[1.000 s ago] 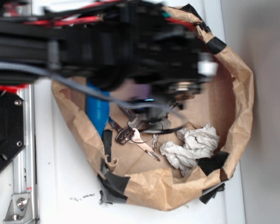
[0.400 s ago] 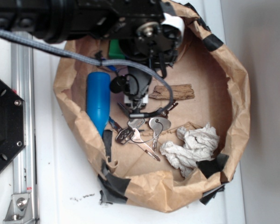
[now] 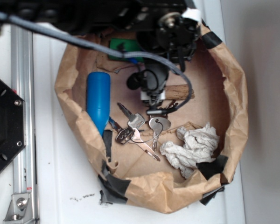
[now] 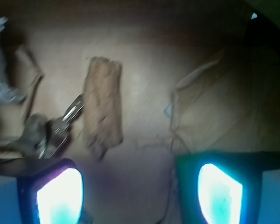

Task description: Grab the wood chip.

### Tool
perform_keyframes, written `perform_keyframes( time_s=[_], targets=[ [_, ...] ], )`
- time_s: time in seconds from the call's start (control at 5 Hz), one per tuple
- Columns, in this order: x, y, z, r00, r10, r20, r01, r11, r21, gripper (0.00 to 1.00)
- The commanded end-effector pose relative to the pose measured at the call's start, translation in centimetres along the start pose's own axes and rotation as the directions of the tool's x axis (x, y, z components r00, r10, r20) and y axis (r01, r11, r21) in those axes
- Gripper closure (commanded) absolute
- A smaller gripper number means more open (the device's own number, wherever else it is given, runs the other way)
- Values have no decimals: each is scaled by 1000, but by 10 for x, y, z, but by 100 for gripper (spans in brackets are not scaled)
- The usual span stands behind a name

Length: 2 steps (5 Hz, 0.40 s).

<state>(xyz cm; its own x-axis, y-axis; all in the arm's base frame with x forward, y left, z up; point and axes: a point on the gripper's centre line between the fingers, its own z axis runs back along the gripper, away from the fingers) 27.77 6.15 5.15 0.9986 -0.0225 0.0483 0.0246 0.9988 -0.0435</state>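
Note:
The wood chip is a rough brown sliver lying flat on the brown paper floor, ahead of my jaws and nearer the left finger. In the exterior view only its right end shows beside my gripper, which hangs over its left end. In the wrist view my gripper is open and empty, with both fingers apart above the paper. The green block is partly hidden under the arm at the back.
All of this lies inside a crumpled paper basin with taped rims. A bunch of keys lies just beside the chip, also in the wrist view. A blue cylinder lies at the left and a white crumpled wad at the front right.
The arm has swung up and to the right. My gripper moved right from beside the blue cylinder to over the chip's left end, hiding part of it.

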Motion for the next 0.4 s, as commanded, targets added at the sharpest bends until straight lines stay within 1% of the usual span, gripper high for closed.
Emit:
perform_keyframes(
  time_s=[0.0,0.2],
  targets=[
    [26,-1,-16,998,13,69,-15,999,28,0],
    [34,-6,-32,998,9,58,-10,1000,23,0]
  ],
)
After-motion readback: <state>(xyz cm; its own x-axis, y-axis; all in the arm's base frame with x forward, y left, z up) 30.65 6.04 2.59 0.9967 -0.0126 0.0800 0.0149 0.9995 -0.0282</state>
